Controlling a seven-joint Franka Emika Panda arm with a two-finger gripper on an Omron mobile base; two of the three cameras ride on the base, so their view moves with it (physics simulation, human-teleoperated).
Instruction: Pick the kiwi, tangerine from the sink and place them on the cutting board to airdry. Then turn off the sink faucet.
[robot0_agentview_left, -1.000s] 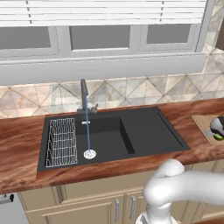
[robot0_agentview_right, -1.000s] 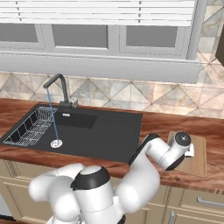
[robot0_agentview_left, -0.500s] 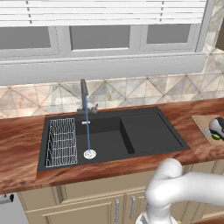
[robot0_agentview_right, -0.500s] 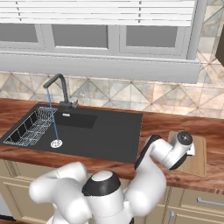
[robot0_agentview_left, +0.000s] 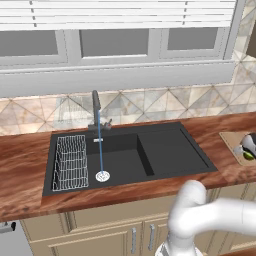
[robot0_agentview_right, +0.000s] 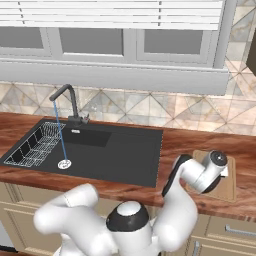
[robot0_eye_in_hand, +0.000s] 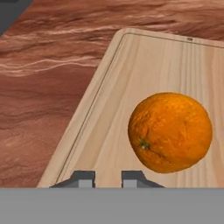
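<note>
Compared with a second ago: wrist in the right base view shifted slightly toward the right of frame, above the cutting board (robot0_agentview_right: 227, 187); rest of the arm shifted right too; water stream (robot0_agentview_left: 100, 150) running from the sink faucet (robot0_agentview_left: 95, 107) as before.

In the hand view, gripper (robot0_eye_in_hand: 108, 178) at bottom centre, tips drawn narrow with nothing between them; tangerine (robot0_eye_in_hand: 170, 131) resting on the board right of centre, beside the tips and not gripped; reddish counter (robot0_eye_in_hand: 43, 87) across the left of frame.

In the left base view, sink (robot0_agentview_left: 165, 150) at centre showing no fruit in either basin; wire rack (robot0_agentview_left: 70, 162) and drain (robot0_agentview_left: 102, 176) at its left; kiwi (robot0_agentview_left: 248, 155) a green patch at the far right edge, on the board.

Judged: both fruits delivered; faucet shut-off outstanding, and a long reach back toward the left of frame needed for it.

Hard to make out: kiwi half cut off by the frame edge and partly covered by the hand; board surface under the wrist hidden in the right base view; faucet side handle too small to read its position.
</note>
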